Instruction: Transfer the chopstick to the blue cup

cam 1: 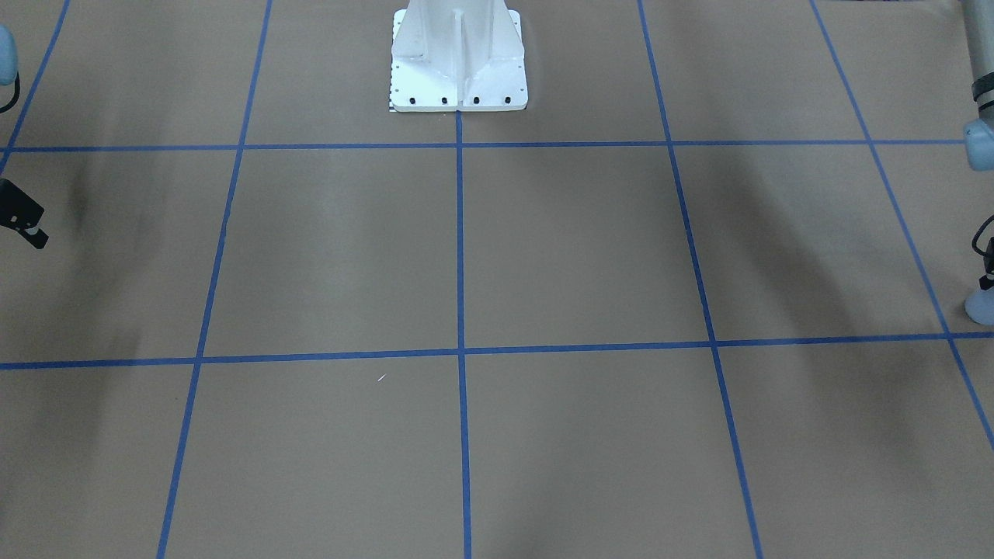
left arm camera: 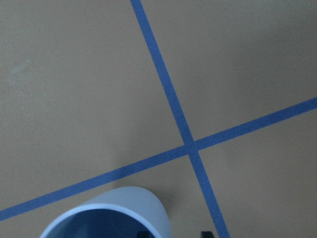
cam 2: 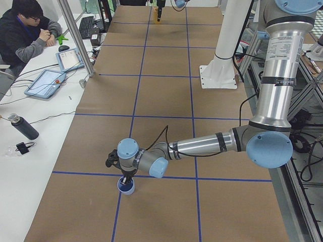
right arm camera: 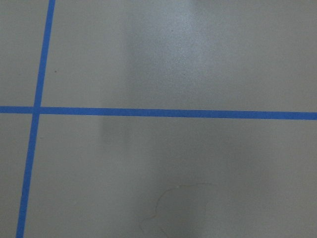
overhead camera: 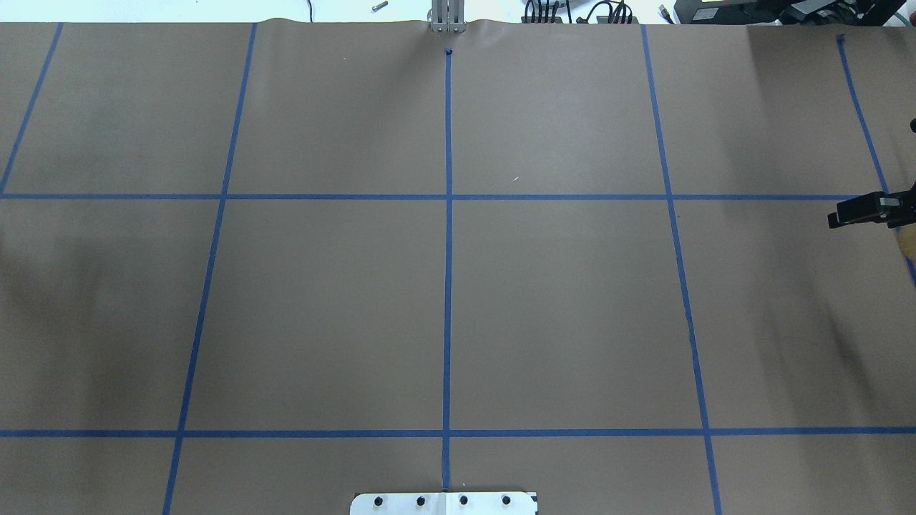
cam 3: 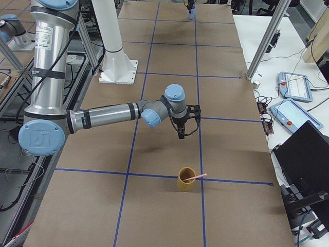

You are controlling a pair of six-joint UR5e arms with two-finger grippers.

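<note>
The blue cup [cam 2: 126,188] stands upright just beside a crossing of tape lines at the robot's left end of the table. My left gripper [cam 2: 125,177] hangs straight over it, tips at the rim. In the left wrist view the cup's rim and wall [left arm camera: 133,206] fill the bottom edge, and two dark fingertips [left arm camera: 144,232] show apart with the cup's wall between them. The pale pink chopstick [cam 3: 196,177] leans in a yellow cup [cam 3: 186,181] at the far right end. My right gripper [cam 3: 181,133] points down, above and beyond that cup; it is open.
The white robot base [cam 1: 458,74] stands at mid-table on the robot's side. Blue tape lines grid the brown table cover [overhead camera: 558,307]. An operator [cam 2: 25,30] sits at a side table with tablets [cam 2: 45,83] and a bottle [cam 2: 22,127].
</note>
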